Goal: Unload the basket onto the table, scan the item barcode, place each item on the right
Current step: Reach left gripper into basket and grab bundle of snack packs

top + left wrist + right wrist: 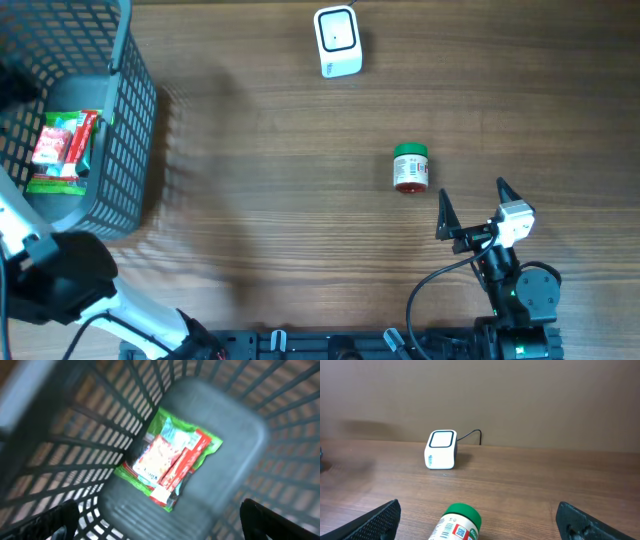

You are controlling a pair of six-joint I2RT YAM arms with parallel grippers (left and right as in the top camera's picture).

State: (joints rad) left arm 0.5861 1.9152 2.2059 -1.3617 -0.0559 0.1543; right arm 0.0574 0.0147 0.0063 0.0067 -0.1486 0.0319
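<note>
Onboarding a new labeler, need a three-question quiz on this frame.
1. The green-lidded jar is: A lying on its side on the table; B standing upright; C held in jaws.
2. True or false: both arms' jaws stand open.
3. Fill in: the snack packets lie in the ____.
Key: 1 A; 2 true; 3 basket.

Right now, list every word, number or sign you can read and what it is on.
No text can be read.
Green-lidded jar, white label: print too small.
Red and green packets in the grey mesh basket: blurred.
White box-shaped scanner: blue mark too small.
</note>
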